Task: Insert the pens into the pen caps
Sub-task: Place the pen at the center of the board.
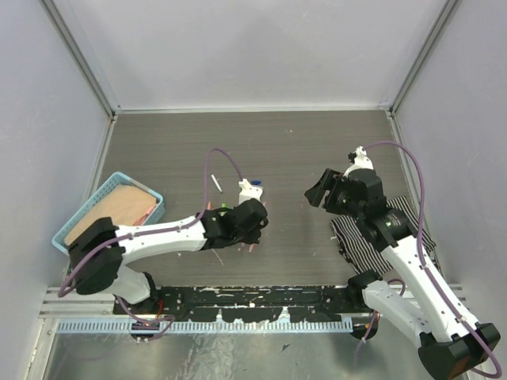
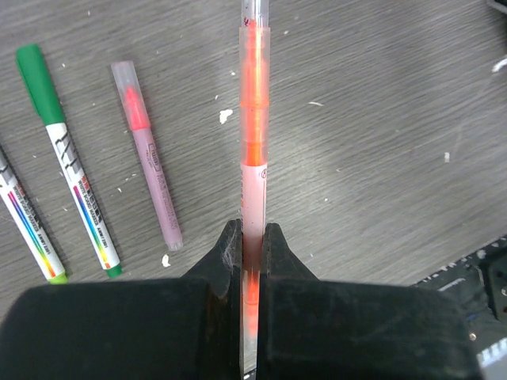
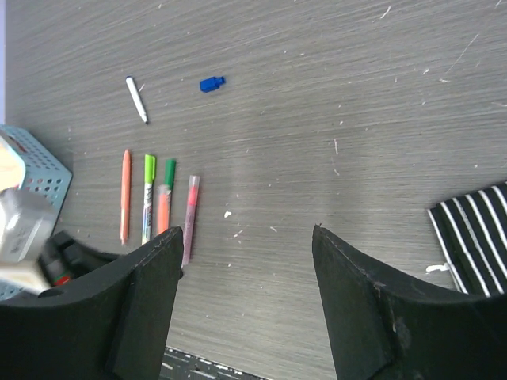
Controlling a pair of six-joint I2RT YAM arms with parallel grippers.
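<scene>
Nearest you, the left end effector [image 2: 252, 237] is clamped tight on a pink-orange pen [image 2: 253, 119], gripped low on the barrel, with the rest sticking out ahead over the tabletop [image 3: 356, 95]. A translucent sleeve covers its orange front part and looks like a cap already on. I can't tell whether it is pushed fully home.

On the tabletop just beside that grip is a row of pens, all lying flat and roughly parallel: a pink pen [image 2: 149, 158] with a clear cap, a green-capped pen [image 2: 67, 158], a lime-ended pen [image 2: 28, 229] and an all-orange pen [image 3: 125, 194]. A blue basket [image 3: 40, 170] sits beyond the row on the left.

The right end effector [image 3: 244, 233] has its jaws spread wide with nothing between them. It hangs above bare tabletop, well apart from the pens, with a striped cloth [image 3: 475, 229] off to its right.

Farthest out are a small white pen [image 3: 136, 99] and a loose blue cap [image 3: 211, 83], near each other but not touching.

My read of the step is that the held pen is at or near capped. Next, check that the cap is seated and lay the pen down in the row. Then go out for the white pen and the blue cap. The cap is tiny and lies on its side, so the wide right jaws need to be squared up over it before you close.
</scene>
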